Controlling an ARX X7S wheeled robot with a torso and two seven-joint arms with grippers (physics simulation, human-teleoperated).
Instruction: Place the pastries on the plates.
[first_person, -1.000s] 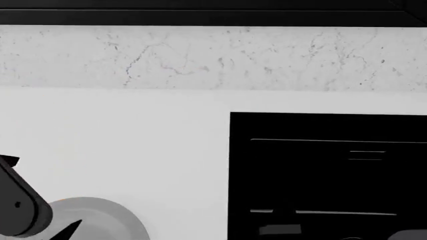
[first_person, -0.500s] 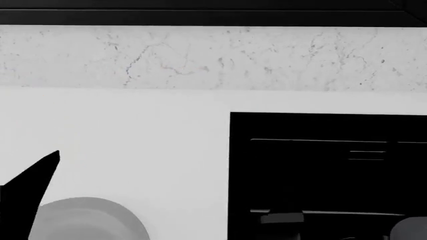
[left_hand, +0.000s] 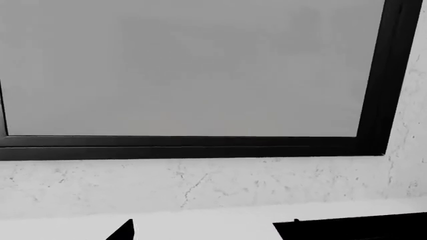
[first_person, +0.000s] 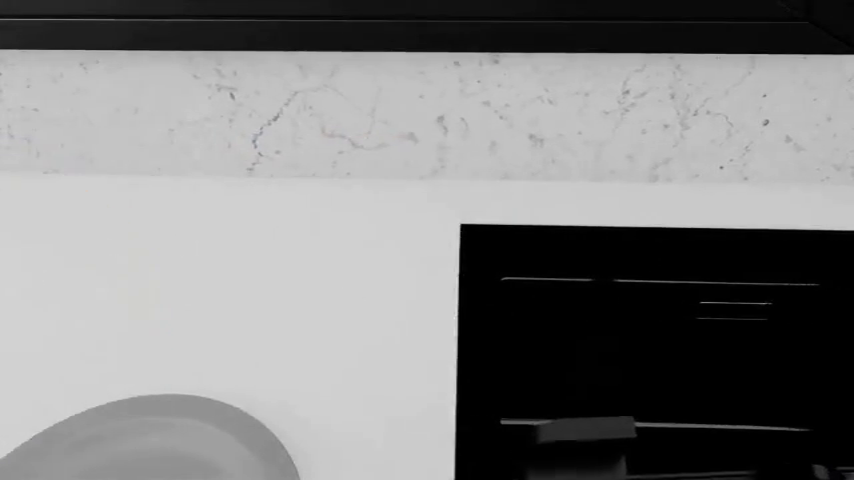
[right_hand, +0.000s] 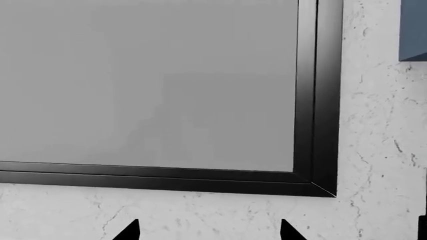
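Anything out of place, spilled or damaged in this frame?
Nothing stands out. In the head view the grey plate lies flat on the white counter, bare as far as it shows, beside the black inset. No pastry is visible. Both wrist views face a black-framed window.

The white countertop (first_person: 267, 290) runs up to a marbled backsplash. A grey plate (first_person: 160, 445) lies flat on it at the near left edge of the head view, bare on top. A black sunken panel (first_person: 654, 350) is set into the counter's right half. The right gripper appears over the panel, at the bottom of the view.
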